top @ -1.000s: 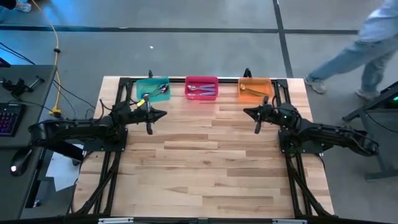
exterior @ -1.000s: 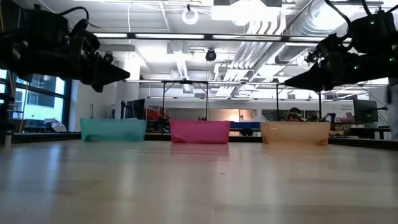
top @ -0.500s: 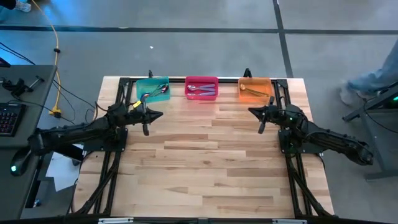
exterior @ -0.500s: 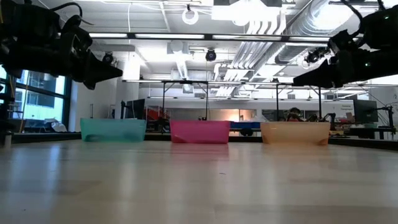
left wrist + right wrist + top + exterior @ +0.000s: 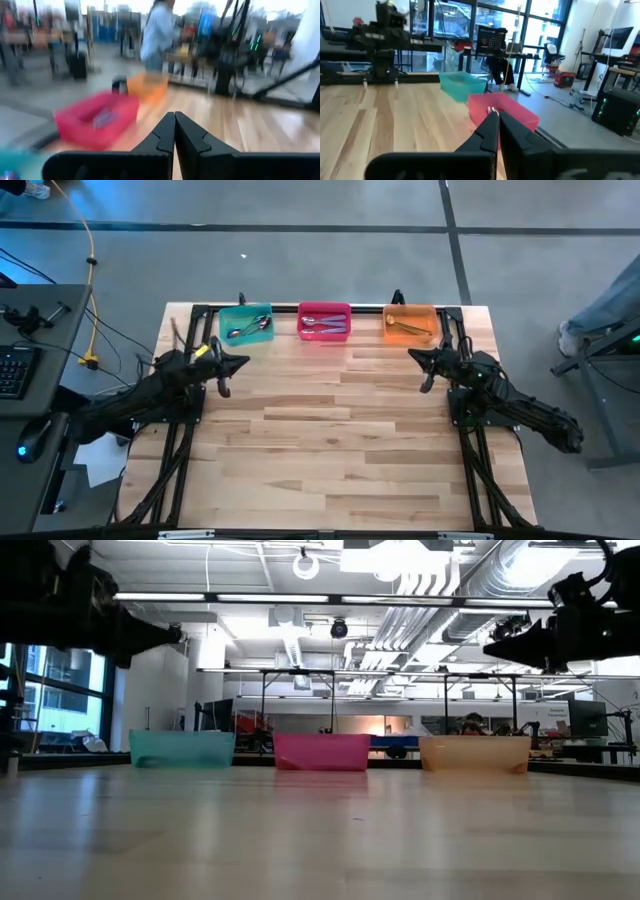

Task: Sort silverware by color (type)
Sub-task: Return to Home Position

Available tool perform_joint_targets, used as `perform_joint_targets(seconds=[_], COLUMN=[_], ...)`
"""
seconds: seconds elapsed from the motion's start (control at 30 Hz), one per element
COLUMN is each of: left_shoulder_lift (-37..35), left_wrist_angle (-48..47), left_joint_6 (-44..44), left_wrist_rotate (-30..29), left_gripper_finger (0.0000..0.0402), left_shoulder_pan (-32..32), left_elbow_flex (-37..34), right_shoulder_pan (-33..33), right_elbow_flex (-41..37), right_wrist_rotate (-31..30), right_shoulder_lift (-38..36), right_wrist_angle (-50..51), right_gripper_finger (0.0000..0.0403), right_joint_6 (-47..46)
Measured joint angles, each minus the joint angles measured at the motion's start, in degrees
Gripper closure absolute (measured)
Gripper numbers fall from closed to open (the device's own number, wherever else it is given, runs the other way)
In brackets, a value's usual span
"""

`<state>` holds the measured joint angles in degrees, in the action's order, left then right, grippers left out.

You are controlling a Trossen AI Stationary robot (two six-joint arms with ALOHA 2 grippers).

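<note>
1. Near half of the counter [image 5: 330, 450]: bare boards are showing, with no spoon lying loose in the high view.
2. Left gripper [image 5: 232, 366] is hovering just short of the teal bin [image 5: 222, 320], jaws pressed together on nothing.
3. Right gripper [image 5: 422, 362] is hovering short of the orange bin [image 5: 410, 308], jaws likewise closed and carrying nothing.
4. Far edge: darker spoons [image 5: 250, 330] are lying in the teal bin, lavender spoons [image 5: 322, 328] in the pink bin [image 5: 324, 307], and gold spoons [image 5: 405, 328] in the orange bin.
5. Judgement: sorting is looking finished, and only parking the arms seems left.
</note>
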<state>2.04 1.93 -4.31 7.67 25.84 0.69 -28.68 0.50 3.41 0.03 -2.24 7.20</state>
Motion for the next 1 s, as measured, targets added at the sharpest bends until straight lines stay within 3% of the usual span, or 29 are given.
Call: perform_joint_targets(seconds=[0.43, 1.0], left_shoulder_lift=[-1.26, 3.68], left_wrist_angle=[-0.83, -0.8], left_joint_6=[1.81, 2.44], left_wrist_rotate=[-3.96, -4.62], left_gripper_finger=[0.0401, 0.0401], left_shoulder_pan=[-0.85, -0.82], left_elbow_flex=[0.07, 0.05], right_shoulder_pan=[-0.6, -0.6], right_elbow_flex=[0.0, -0.03], right_wrist_rotate=[-0.34, -0.36], right_shoulder_lift=[0.53, 1.03], right_wrist_angle=[1.05, 1.0], right_gripper_finger=[0.0403, 0.0402], right_joint_6=[-4.64, -5.26])
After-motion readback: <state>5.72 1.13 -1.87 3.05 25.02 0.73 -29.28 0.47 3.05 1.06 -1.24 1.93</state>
